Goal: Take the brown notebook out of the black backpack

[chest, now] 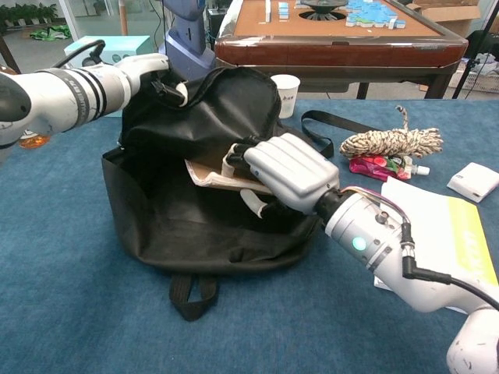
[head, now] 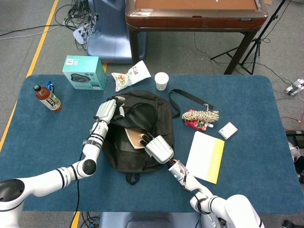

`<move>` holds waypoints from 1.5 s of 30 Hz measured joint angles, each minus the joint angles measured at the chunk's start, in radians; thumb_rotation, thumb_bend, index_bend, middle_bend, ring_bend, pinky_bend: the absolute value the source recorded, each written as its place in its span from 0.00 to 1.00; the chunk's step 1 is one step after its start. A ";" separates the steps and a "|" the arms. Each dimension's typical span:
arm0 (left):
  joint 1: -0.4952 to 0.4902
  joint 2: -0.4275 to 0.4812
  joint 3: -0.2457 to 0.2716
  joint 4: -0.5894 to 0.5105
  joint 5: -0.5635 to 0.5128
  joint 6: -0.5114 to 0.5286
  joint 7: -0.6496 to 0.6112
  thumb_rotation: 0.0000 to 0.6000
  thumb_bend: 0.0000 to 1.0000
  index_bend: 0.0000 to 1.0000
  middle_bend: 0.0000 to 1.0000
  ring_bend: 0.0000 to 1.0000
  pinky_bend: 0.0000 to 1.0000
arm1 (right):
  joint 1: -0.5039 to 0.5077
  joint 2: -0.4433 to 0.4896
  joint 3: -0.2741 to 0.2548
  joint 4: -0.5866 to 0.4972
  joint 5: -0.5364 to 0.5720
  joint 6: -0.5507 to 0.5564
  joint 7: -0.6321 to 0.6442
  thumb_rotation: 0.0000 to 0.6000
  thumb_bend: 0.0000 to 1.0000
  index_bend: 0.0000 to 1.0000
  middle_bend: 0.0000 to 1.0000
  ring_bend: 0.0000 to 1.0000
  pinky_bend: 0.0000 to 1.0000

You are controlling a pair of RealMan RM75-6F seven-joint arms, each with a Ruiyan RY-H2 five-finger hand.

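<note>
At the middle of the blue bench (head: 57,137) sits the black backpack (chest: 164,210), mouth gaping toward the near side. Left robot hand (chest: 148,66) is up at the far left rim of the bag, fingers clamped on the black fabric and holding the flap raised. Right robot hand (chest: 284,171) is in the opening, fingers over the top of the brown notebook (chest: 214,175) and thumb beneath it, gripping its right end. The notebook rides tilted, lifted off the bag's dark lining, still within the mouth of the bag, partly under the raised flap; the head view shows only a tan corner (head: 134,137) of it beside the right robot hand (head: 157,148), with the left robot hand (head: 107,110) at the bag's far left edge. Right of the bag lie a coil of rope (head: 202,115) on a red packet, a small white box (head: 228,130) and a white-and-yellow booklet (head: 206,156). Far side: paper cup (head: 161,80), snack bag (head: 130,75), teal box (head: 84,72), and a bottle (head: 46,97) at far left.
</note>
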 measured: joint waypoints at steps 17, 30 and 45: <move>-0.003 0.032 -0.023 -0.009 -0.037 -0.008 -0.010 1.00 0.71 0.79 0.22 0.09 0.05 | -0.051 0.106 0.003 -0.205 -0.009 0.115 0.017 1.00 0.72 0.82 0.52 0.37 0.32; 0.015 0.063 -0.006 -0.059 -0.056 -0.021 -0.020 1.00 0.71 0.77 0.22 0.09 0.05 | -0.152 0.363 -0.029 -0.624 -0.066 0.257 -0.019 1.00 0.72 0.83 0.55 0.40 0.36; 0.069 0.108 0.057 -0.207 0.028 0.013 -0.030 1.00 0.70 0.71 0.21 0.08 0.06 | -0.296 0.794 -0.023 -1.055 -0.141 0.399 -0.130 1.00 0.72 0.83 0.55 0.40 0.36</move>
